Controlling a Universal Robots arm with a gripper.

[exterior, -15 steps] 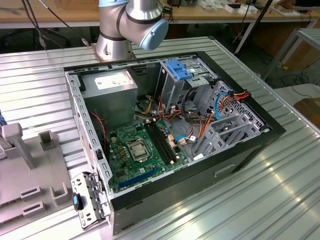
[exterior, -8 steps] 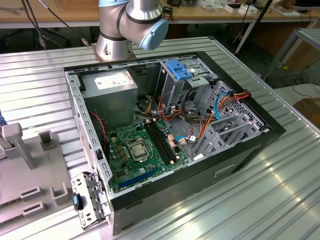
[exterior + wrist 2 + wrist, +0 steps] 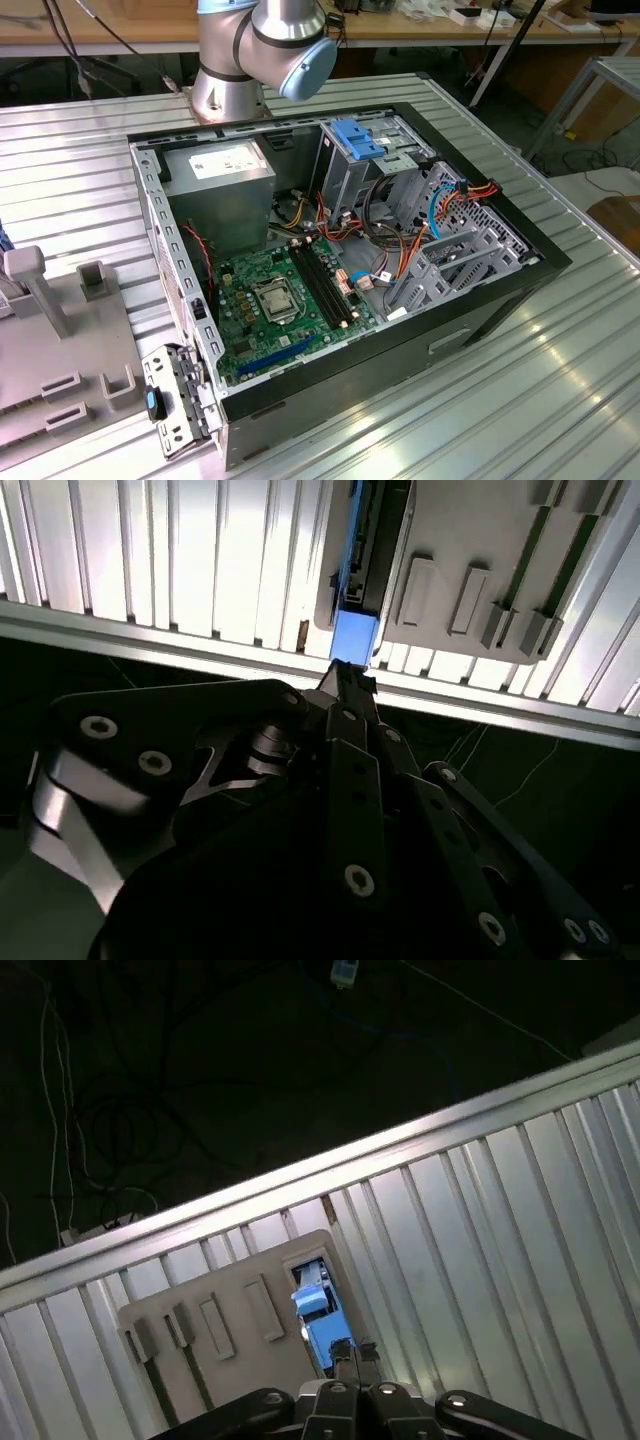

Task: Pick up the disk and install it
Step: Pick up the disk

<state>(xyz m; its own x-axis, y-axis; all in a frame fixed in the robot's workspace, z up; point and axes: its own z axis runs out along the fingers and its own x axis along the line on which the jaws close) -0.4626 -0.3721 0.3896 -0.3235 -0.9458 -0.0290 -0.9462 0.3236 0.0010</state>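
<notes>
The disk stands on edge in a slot of a pale grey holder plate, its bright blue rail end facing me. In the first wrist view the disk looks small, near the holder plate's corner. My gripper hovers well above it with its dark fingers drawn together and nothing between them. The gripper tips line up just over the blue rail. The open computer case lies on the table in the exterior view.
Inside the case are a grey power-supply box, a green motherboard, a drive cage with a blue bracket and loose cables. The holder plate lies at the exterior view's left. The ribbed table's edge borders dark floor.
</notes>
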